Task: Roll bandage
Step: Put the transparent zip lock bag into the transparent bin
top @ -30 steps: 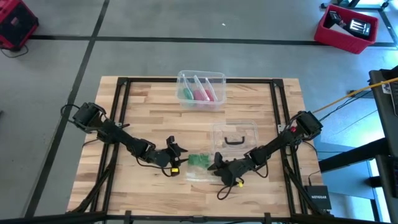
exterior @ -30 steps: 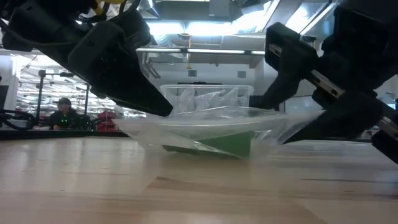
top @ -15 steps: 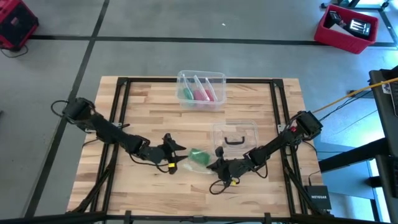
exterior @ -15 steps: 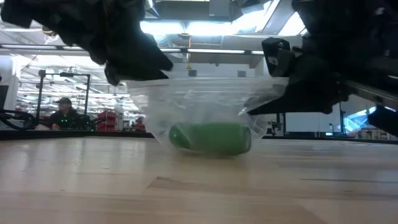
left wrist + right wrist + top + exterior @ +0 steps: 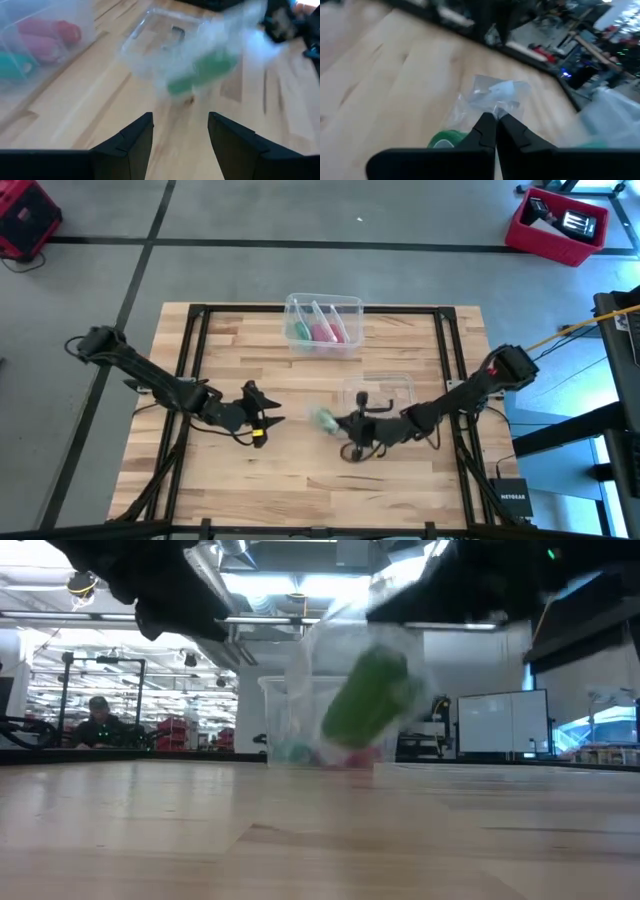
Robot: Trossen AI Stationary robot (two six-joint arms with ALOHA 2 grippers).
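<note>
Green bandage (image 5: 368,698) roll, tilted, inside clear plastic bag (image 5: 330,640), hanging above table near ctr.

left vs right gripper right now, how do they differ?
Left gripper: fingers apart, holding nothing, off the clear bag. Right gripper: fingers shut on the clear bag, lifting it with the bandage inside clear of the table. Both are dark two-finger grippers held raised near mid-table.

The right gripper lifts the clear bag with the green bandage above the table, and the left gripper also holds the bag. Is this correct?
Not fully. The left gripper holds nothing: in the left wrist view its jaws stand open, apart from the bag. The right gripper, jaws shut, does lift the bag with the bandage.
</note>
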